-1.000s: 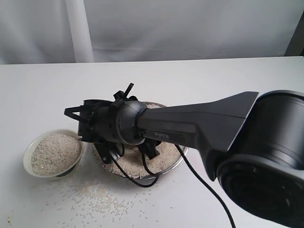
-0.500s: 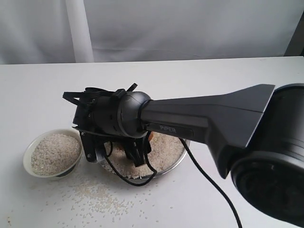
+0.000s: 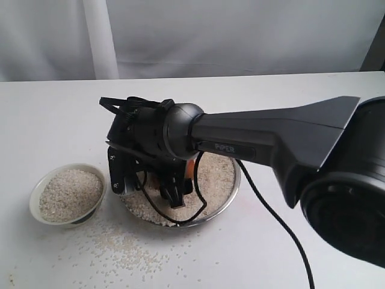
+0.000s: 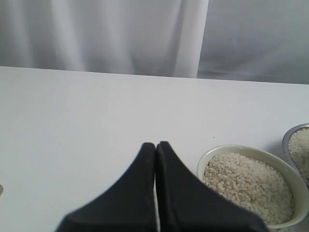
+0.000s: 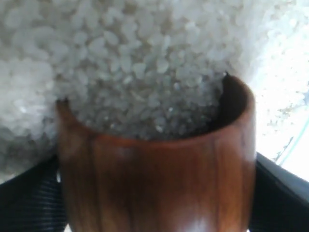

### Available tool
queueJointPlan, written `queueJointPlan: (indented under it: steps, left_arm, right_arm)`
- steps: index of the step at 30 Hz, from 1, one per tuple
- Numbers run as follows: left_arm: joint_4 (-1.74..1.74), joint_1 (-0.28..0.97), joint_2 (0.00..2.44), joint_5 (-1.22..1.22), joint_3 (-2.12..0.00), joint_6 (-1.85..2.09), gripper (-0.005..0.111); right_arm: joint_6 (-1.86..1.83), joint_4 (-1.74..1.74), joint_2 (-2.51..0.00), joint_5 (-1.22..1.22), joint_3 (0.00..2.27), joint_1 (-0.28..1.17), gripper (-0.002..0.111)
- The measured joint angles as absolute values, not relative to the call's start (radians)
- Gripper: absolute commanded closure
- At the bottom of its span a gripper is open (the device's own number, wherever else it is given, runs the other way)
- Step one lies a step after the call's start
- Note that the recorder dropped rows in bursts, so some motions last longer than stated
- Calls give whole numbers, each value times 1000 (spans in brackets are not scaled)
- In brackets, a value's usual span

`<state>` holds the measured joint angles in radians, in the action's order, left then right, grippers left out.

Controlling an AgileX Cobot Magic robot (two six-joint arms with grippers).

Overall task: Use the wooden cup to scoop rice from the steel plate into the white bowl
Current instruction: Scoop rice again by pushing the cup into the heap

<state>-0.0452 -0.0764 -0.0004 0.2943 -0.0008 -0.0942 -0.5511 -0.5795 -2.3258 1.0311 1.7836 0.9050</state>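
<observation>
My right gripper (image 3: 162, 189) points down into the steel plate (image 3: 224, 206) and is shut on the wooden cup (image 5: 159, 179). Black fingers (image 5: 282, 193) press the cup's reddish-brown sides. The cup's mouth is pushed into the rice (image 5: 140, 72), and grains fill its opening. In the exterior view only an orange-brown sliver of the cup (image 3: 191, 168) shows behind the wrist. The white bowl (image 3: 35, 195), heaped with rice (image 3: 69, 194), stands just left of the plate. My left gripper (image 4: 155, 145) is shut on nothing, well above the table near the white bowl (image 4: 208, 155).
Loose grains (image 3: 126, 250) lie scattered on the white table in front of the bowl and plate. The right arm's black cable (image 3: 264, 211) trails over the plate's rim toward the front. A pale curtain hangs behind the table.
The right gripper has shifted only slightly over the steel plate, still holding the cup in the rice. The bowl has not moved.
</observation>
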Motion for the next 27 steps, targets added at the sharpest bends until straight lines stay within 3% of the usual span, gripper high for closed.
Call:
queueJointPlan:
  steps: [27]
  left_arm:
    - [-45,-76,0,294,-1,-94,107]
  right_arm:
    - [-599,-421,-2276,820,1683,836,108]
